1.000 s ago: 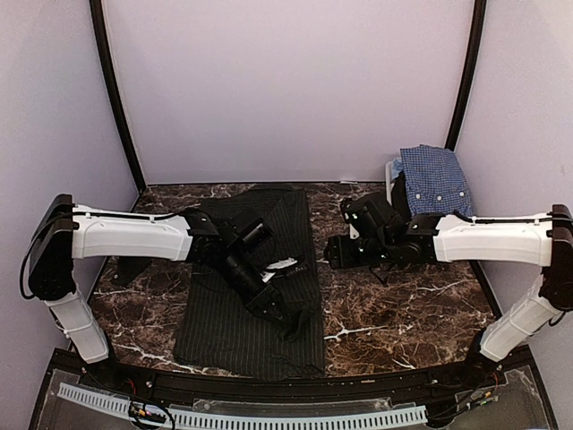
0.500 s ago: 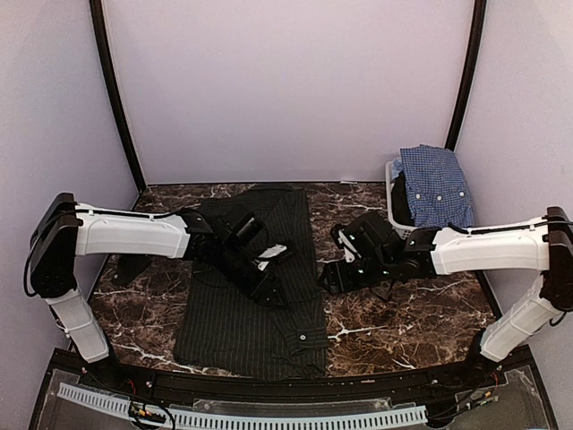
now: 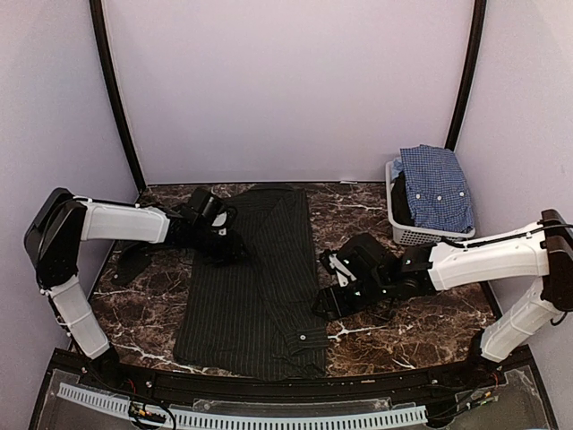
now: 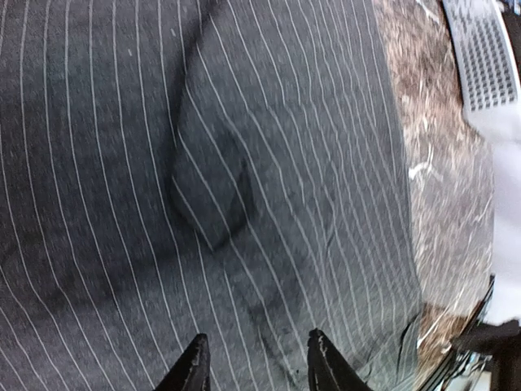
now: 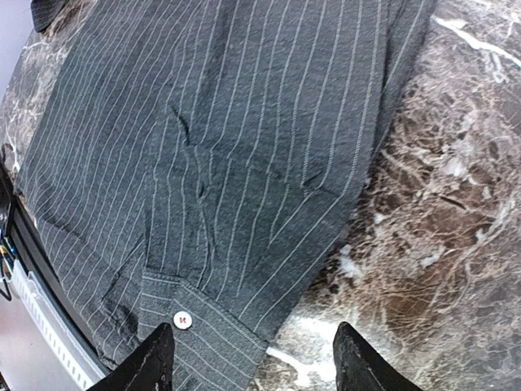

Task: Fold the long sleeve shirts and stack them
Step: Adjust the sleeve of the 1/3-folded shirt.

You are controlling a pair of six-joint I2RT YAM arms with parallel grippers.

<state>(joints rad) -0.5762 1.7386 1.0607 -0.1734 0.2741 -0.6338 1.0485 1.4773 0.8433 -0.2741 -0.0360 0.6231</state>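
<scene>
And the sleeve is down! My left gripper (image 4: 256, 368) has let go. A second ago it was pinched low over the near-right part of the black pinstripe shirt (image 3: 255, 287). Now it has pulled away to the shirt's far-left side, fingers parted with nothing between them, just striped cloth lying flat below the tips.

The cuff (image 5: 195, 326) it carried across stays where it was dropped, its white button (image 5: 181, 319) face up. That spot now sits right under my right gripper (image 5: 254, 358), which has swung over from beside the basket (image 3: 405, 231) and come low. Its jaws are spread wide and empty, poised over the cuff and the shirt's right edge, with bare marble table (image 5: 423, 204) off to its outer side.

What that tells me: the sleeve fold looks finished, and the shirt lies as one long narrow panel between my two grippers. I reckon the next job is folding it across its length, so each gripper wants a hem corner or an edge. My right is best placed, being already over the near corner. Watch for the loose cuff sliding out when the cloth lifts.

The blue check shirt (image 3: 436, 186) hasn't been touched. It's draped over the basket, well behind and outward of my right gripper. So roughly: first shirt part folded, second waiting, no stack yet.
</scene>
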